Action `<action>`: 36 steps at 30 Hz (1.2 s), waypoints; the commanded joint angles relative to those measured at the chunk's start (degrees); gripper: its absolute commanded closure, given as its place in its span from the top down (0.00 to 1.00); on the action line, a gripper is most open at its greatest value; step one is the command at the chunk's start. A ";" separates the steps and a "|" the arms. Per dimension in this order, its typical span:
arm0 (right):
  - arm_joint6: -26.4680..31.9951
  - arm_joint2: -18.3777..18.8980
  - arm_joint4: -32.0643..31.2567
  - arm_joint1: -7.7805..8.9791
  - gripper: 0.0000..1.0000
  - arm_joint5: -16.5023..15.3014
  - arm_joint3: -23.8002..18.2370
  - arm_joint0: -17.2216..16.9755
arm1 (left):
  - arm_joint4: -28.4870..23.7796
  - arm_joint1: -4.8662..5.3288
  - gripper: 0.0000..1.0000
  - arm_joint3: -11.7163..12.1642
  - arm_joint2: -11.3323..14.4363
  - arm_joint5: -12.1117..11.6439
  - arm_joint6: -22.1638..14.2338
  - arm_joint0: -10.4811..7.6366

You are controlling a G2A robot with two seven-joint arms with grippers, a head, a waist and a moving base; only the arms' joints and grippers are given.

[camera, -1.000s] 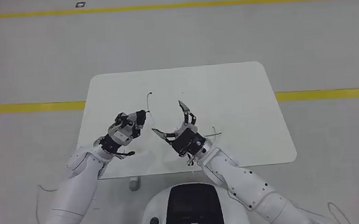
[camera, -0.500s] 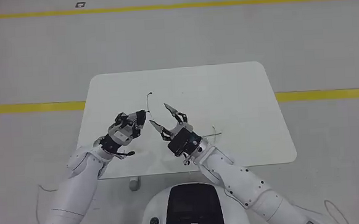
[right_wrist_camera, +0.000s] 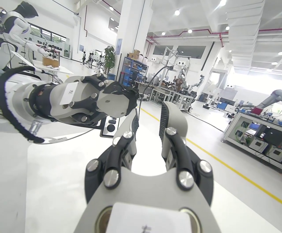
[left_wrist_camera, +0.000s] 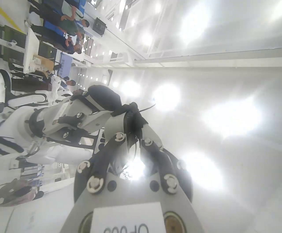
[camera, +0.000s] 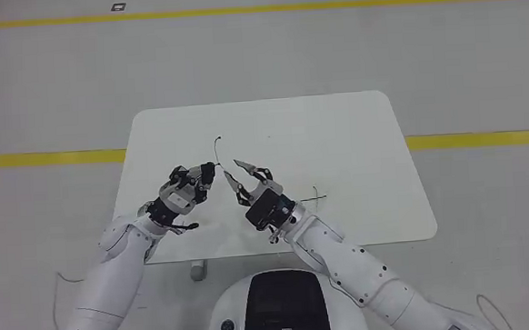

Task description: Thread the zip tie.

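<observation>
Black zip tie [camera: 215, 152] rises from the left jaws, pinched partway along, above the near-left of the white surface [camera: 354, 132]. Within the last second the right jaws, spread, have swung left and now sit just beside the tie, not around it. Judgement: approach to catch the free end is nearly complete. Pinched part is hidden inside the jaws. Thin dark strand [camera: 316, 196] further right: too small to identify.
</observation>
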 commanded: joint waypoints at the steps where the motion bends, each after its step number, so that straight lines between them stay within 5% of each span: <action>1: -0.09 -0.04 0.00 0.01 0.13 0.11 0.13 0.04 | 0.00 0.00 0.00 0.00 0.00 0.00 0.00 0.00; 5: -0.17 -0.11 0.00 0.08 0.00 0.23 0.30 0.07 | 0.00 0.00 0.00 0.00 0.00 0.00 0.00 0.00; 36: 0.20 1.46 0.00 1.22 0.00 1.11 -0.45 -0.85 | 0.00 0.00 0.00 0.00 0.00 0.00 0.00 0.00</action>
